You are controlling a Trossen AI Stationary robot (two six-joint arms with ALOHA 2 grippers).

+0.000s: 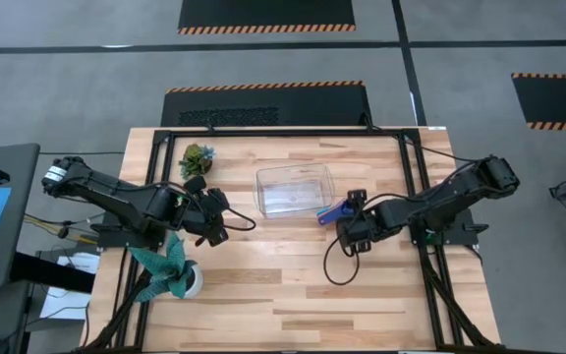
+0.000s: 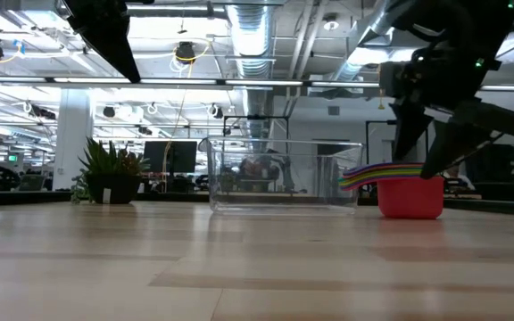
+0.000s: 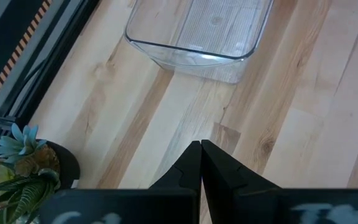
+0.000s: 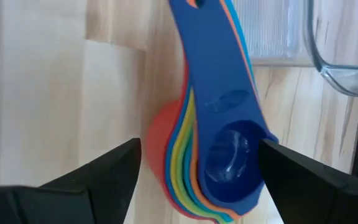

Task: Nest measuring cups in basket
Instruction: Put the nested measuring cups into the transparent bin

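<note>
On the wooden table (image 1: 293, 295), toward its far middle, the basket (image 1: 295, 189) is sitting upright, clear-walled, with nothing showing inside it. Just beside its right near corner, the measuring cups (image 1: 332, 211) are standing as one nested stack outside the basket, red on the outside and dark blue on top, the flat handles fanning toward the basket's end wall; whether the handles are touching that wall I cannot tell. Over this stack the right gripper (image 4: 197, 168) is hovering with its fingers (image 4: 98, 174) spread wide on either side of the stacked bowls, not closing on them and gripping nothing. Left of the basket and well apart from it, the left gripper (image 3: 201, 165) is hanging above bare wood with its two fingertips pressed together, carrying nothing. At the far left of the table a small succulent in a dark pot (image 1: 198, 157) is sitting near the frame rail. At the near left a teal leafy plant in a white pot (image 1: 177, 275) is standing partly beneath the left arm.
</note>
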